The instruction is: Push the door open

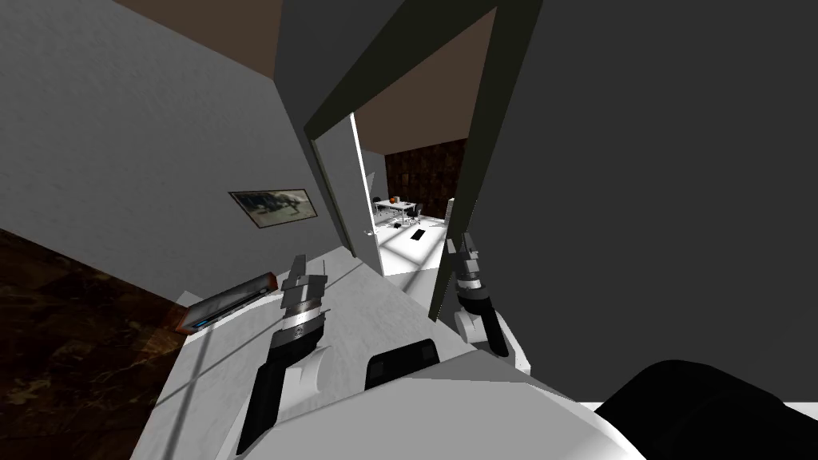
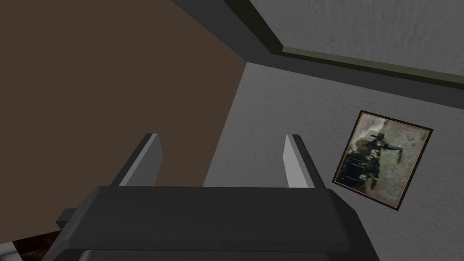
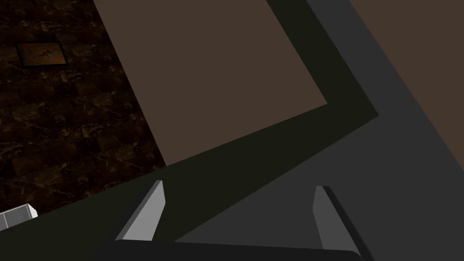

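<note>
Ahead, at the opening's left side, the door [image 1: 363,192] stands nearly in line with the frame, so I judge the push not yet done. Its fingers spread, the right gripper [image 1: 461,242] hangs near the right jamb of the frame [image 1: 479,160], probably tucked in to clear it. To the left, the left gripper [image 1: 310,265] idles, also spread. The head view gives the door's leaf, while the right wrist view shows the frame's upper corner.
</note>
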